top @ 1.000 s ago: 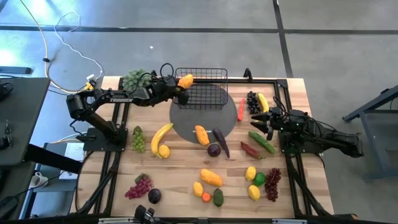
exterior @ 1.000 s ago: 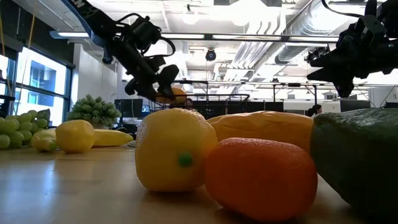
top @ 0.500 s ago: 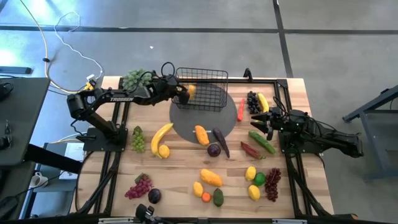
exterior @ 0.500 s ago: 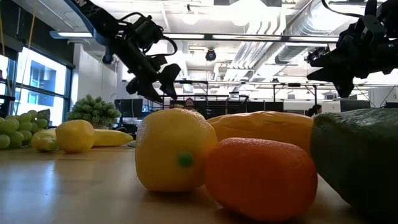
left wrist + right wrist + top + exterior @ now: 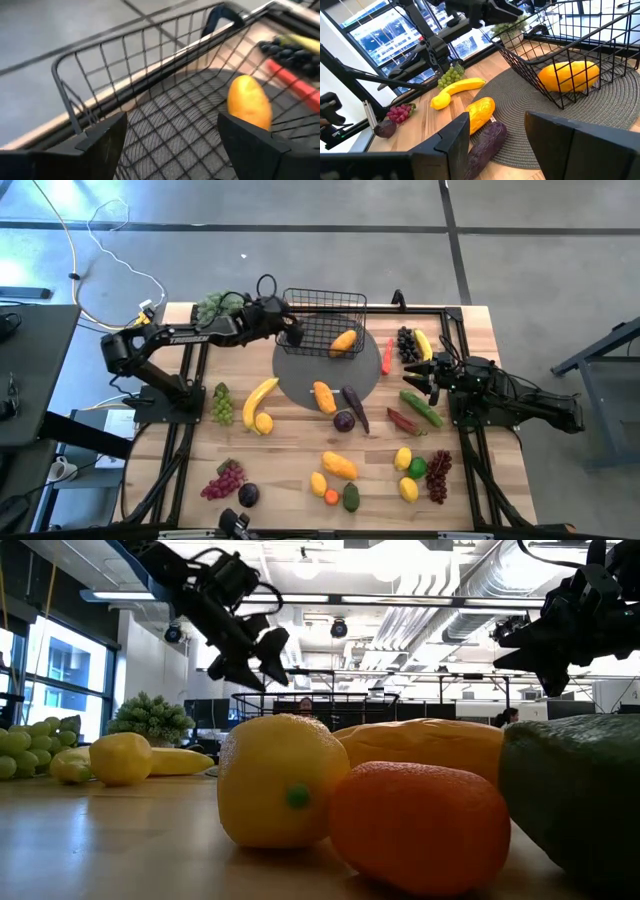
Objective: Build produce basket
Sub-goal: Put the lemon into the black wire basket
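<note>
Left gripper [image 5: 287, 323] spread and empty over the basket's [image 5: 300, 297] left rim; mango [image 5: 343, 340] lying inside, toward its right side. Best lifted clear of the wire before turning for more produce. Right gripper [image 5: 424, 372] apparently open, waiting at right.

The floor [image 5: 300, 240] is grey and smooth, with dark lines across it. Big windows [image 5: 60, 670] let in daylight. Pipes [image 5: 440, 590] and bright lights hang from the ceiling.

robot lab, exposed ceiling ducts [image 5: 420, 610], concrete floor [image 5: 520, 270]
</note>
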Tool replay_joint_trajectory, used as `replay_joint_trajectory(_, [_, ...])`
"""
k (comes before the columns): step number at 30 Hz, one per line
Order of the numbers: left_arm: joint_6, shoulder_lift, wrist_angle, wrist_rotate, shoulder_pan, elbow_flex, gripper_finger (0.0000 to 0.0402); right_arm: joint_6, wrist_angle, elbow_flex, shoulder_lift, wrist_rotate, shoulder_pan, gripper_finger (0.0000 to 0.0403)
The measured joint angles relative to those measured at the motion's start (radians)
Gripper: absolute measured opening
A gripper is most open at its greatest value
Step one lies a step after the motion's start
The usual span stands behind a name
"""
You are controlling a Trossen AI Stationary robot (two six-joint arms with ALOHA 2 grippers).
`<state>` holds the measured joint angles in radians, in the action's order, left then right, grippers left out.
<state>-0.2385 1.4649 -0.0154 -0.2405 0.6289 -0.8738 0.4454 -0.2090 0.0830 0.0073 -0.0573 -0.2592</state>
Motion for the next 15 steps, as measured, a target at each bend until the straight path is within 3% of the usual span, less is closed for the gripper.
replay_joint_trajectory(9, [0.003,-0.152,0.112,0.004,-0.009,-0.001,0.0301,0.0,0.0,0.0,0.0,0.0,0.0,0.0172])
replay_joint_trajectory(15, [-0.116,-0.249,0.224,0.04,-0.046,-0.001,0.0301,0.0,0.0,0.0,0.0,0.0,0.0,0.0172])
